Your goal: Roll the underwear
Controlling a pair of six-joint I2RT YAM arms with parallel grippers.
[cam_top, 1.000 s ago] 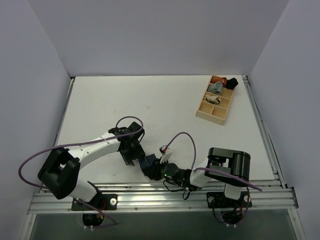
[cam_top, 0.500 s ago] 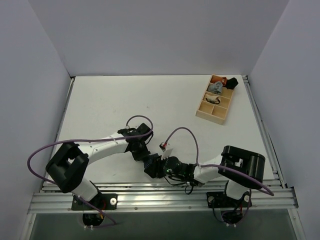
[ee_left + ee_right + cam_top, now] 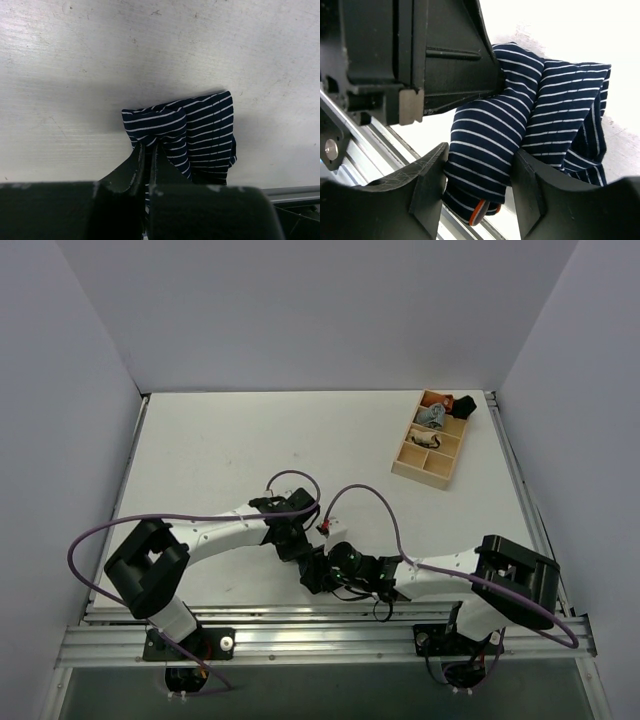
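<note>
Clearly the underwear lies bunched on the tabletop close to its near edge, directly between the two arms. The left end effector is pressed together, pinching a fold at the bundle's edge. The right end effector stands spread, its fingers astride the striped cloth. Both arms are at the cloth, so the roll likely turns on that pinched edge.

The left gripper has pinched shut on the underwear, and the right gripper has widened.
</note>
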